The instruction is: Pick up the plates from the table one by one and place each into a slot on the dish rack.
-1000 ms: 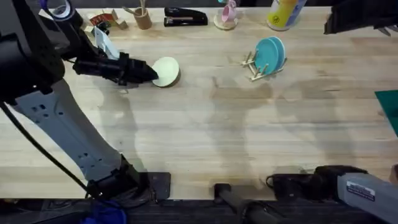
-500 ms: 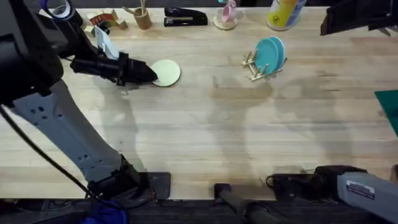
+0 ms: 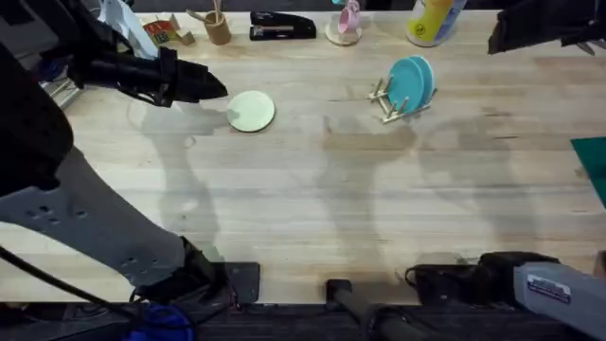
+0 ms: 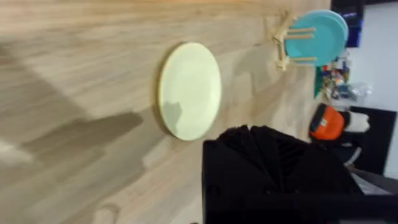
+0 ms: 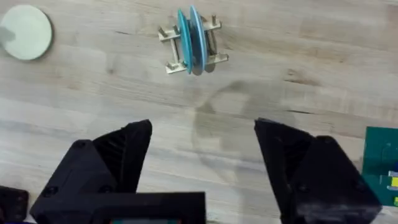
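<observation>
At the left, the left gripper [image 3: 216, 88] has been drawn back and lifted off the cream-yellow plate [image 3: 252, 110], which a second ago was touched and tilted and is now left flat on the table [image 3: 303, 218], so that pick must be judged unfinished; its fingers are closed. Further right, two teal-blue plates [image 3: 413, 81] are seen on edge in the dish rack [image 3: 388, 102], while the right gripper [image 5: 202, 149] is held wide open and empty. No writing can be read.

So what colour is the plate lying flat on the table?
Pale cream-yellow; the plate shows best in the left wrist view.
</observation>
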{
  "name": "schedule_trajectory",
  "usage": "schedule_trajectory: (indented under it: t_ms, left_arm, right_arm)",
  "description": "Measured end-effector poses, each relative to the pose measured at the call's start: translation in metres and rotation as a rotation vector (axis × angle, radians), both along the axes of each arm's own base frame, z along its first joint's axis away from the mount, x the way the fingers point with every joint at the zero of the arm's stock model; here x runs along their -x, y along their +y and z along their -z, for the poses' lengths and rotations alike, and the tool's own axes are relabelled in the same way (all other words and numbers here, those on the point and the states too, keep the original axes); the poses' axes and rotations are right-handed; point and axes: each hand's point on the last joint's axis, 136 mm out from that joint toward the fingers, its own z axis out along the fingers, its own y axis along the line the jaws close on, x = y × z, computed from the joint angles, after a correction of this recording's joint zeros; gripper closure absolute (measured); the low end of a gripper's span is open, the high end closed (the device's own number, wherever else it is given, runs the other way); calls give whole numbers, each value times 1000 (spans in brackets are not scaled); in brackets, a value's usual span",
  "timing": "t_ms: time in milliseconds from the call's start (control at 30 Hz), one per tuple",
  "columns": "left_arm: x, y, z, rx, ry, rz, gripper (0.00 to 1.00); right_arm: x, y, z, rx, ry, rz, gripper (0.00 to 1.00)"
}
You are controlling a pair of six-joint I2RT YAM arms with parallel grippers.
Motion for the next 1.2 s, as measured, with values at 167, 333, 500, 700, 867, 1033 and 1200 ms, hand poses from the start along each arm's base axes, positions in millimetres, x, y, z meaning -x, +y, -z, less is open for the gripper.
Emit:
schedule_trajectory:
  t_ms: [167,333,500,700,867,1033,1200]
  left_arm:
    - [-5,-5,6,-28,32,-6,960]
    - [-9,-18,7,-35,33,15,960]
    - [-13,-17,13,-42,56,-4,960]
    - [-13,-16,20,-44,96,-21,961]
    - [-13,-13,24,-66,110,-33,960]
    - [-14,-11,32,-72,132,-37,960]
    - [-12,-10,70,-58,217,-31,960]
  right_arm:
    - [0,0,0,0,-1,0,7]
    - [0,0,0,0,0,0,7]
    - [0,0,0,0,0,1,7]
    - [0,0,0,0,0,0,7]
    - [0,0,0,0,0,0,6]
    - [0,0,0,0,0,0,7]
    - [0,0,0,0,0,1,7]
